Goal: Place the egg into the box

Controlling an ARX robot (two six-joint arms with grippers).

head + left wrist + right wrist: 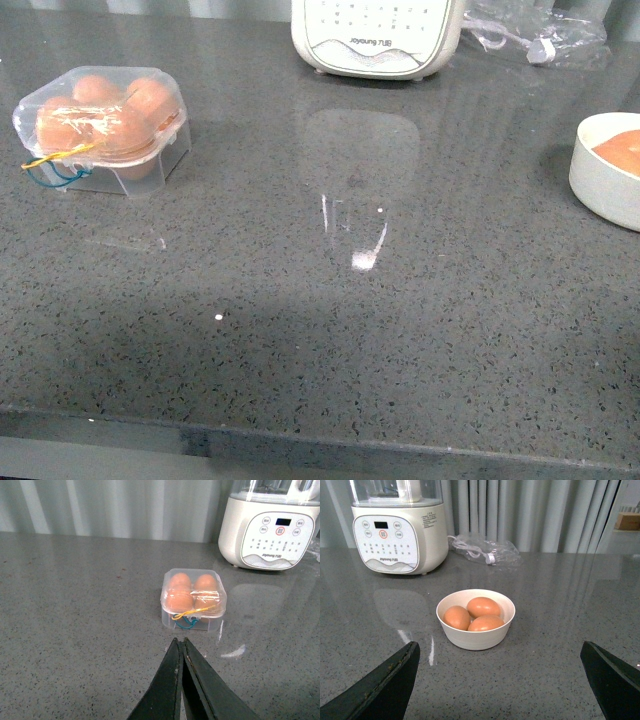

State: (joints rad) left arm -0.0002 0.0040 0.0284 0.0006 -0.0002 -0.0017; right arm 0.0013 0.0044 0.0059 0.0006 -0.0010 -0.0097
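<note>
While closed, box [193, 600] beyond tool [181, 647]

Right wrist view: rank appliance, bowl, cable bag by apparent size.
1. White appliance, largest though cut off at the top.
2. White bowl; nearer the camera, so its true size against the appliance is unsure.
3. Clear bag of cable, smallest and farthest back.

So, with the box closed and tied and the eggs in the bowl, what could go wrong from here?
1. The box already shows four eggs under its shut lid, held by the wire tie; forcing another in could crack one.
2. The three eggs in the bowl touch each other, so the open right claw may squeeze two or chip one.
3. The left claw is shut; undoing the thin tie may push the light box across the counter.
</note>
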